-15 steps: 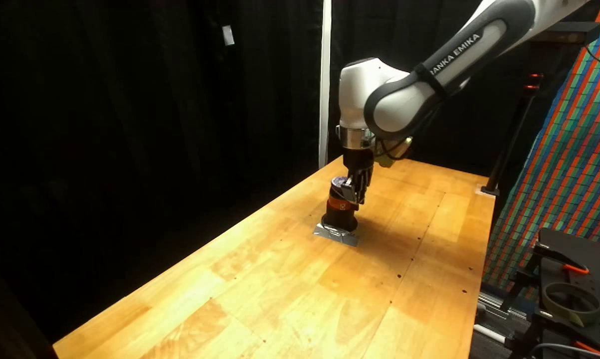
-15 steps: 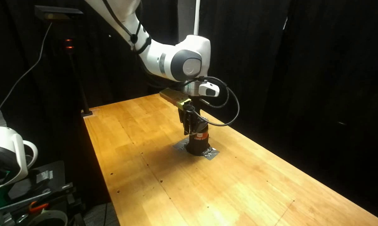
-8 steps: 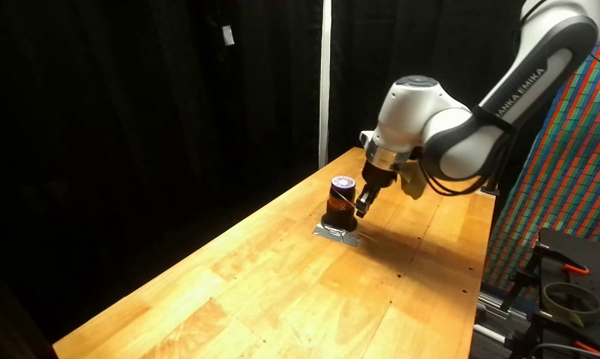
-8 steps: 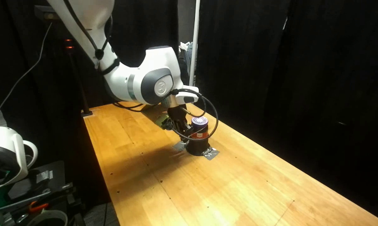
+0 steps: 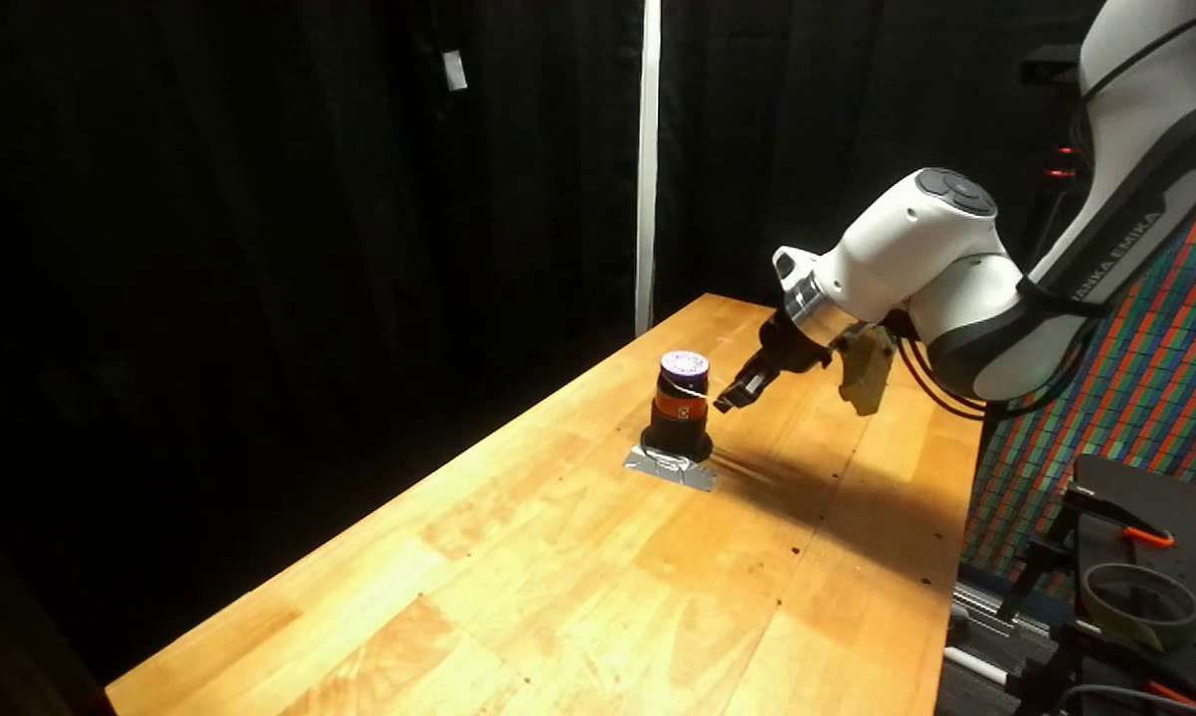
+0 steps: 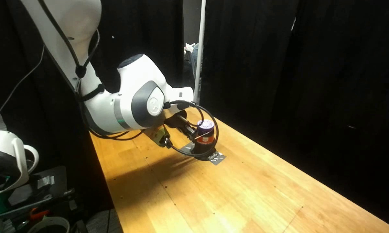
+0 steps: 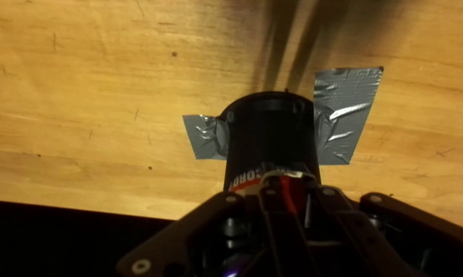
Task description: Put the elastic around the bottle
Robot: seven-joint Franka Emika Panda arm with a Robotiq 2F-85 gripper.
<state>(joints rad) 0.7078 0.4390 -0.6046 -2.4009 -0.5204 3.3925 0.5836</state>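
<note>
The bottle (image 5: pixel 679 408) stands upright on the wooden table, with a purple-white lid, orange-red label and black lower part. It also shows in the other exterior view (image 6: pixel 206 139) and the wrist view (image 7: pixel 271 134). The thin pale elastic (image 5: pixel 685 391) goes round the bottle's upper part and stretches to my fingertips, also in the wrist view (image 7: pixel 293 174). My gripper (image 5: pixel 725 405) is tilted beside the bottle at label height. In the wrist view my gripper (image 7: pixel 289 182) is partly open: its fingers stand apart inside the elastic's loop, with red label between them. The elastic's far side is hidden.
Grey tape (image 7: pixel 348 111) holds the bottle's base to the table (image 5: pixel 598 577). A cable (image 6: pixel 217 132) loops from the wrist in front of the bottle. The table's edge with a black curtain behind runs close to the bottle. A black cart (image 5: pixel 1154 517) stands beside the table.
My gripper has swung from upright against the bottle to a strong tilt, drawn back toward the arm's base side. The lid is uncovered. The elastic now spans from bottle to fingertips. The bottle has not moved.
</note>
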